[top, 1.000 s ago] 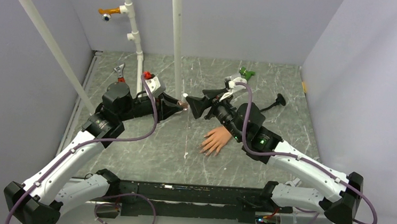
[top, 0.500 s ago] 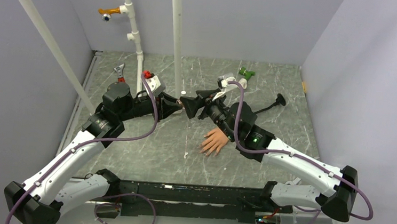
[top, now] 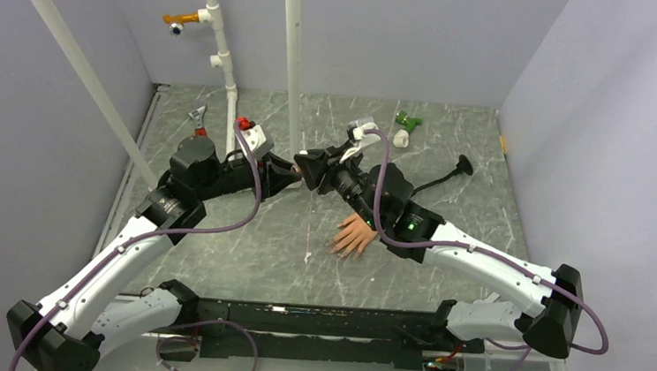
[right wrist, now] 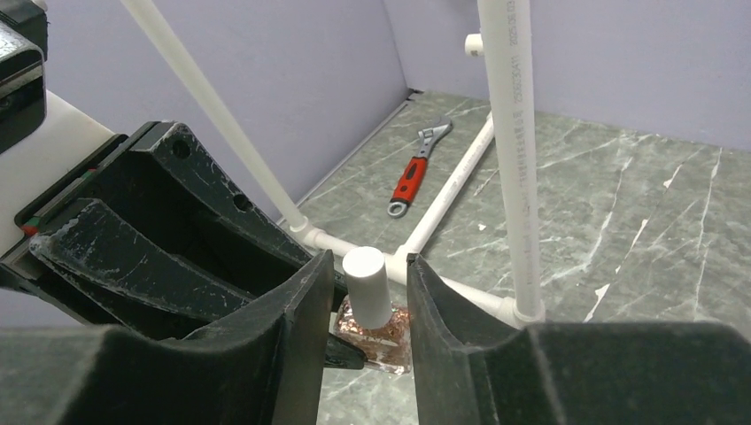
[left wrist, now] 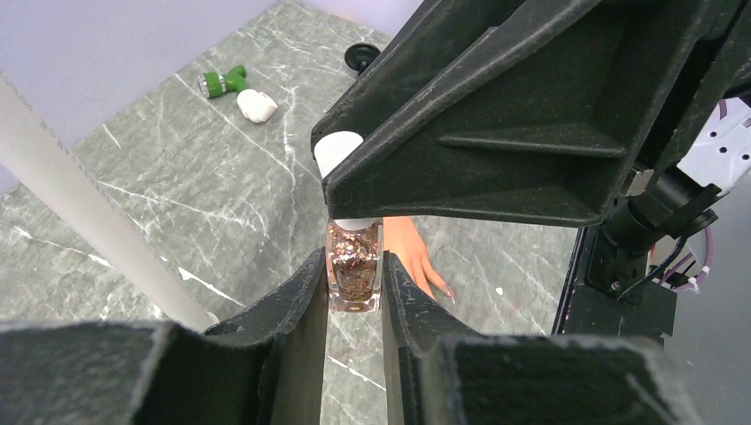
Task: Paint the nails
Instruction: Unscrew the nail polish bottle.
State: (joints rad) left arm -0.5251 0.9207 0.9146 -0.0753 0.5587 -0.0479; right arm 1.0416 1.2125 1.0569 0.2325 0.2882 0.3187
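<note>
White cap [right wrist: 365,285]: right gripper [right wrist: 367,261] has moved in, jaws narrowed beside it, not yet tight.
Bottle [left wrist: 354,270]: pinched in left gripper [left wrist: 352,266].
Nails [top: 339,247]: must wait for uncapping, I think.

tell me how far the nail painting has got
Done: the left gripper is clamped on the polish bottle, holding it upright. In hand: the right gripper brackets the white cap with small gaps showing, so the cap is not yet off. Left: opening it, drawing the brush, and painting the nails of the hand lying on the table.
</note>
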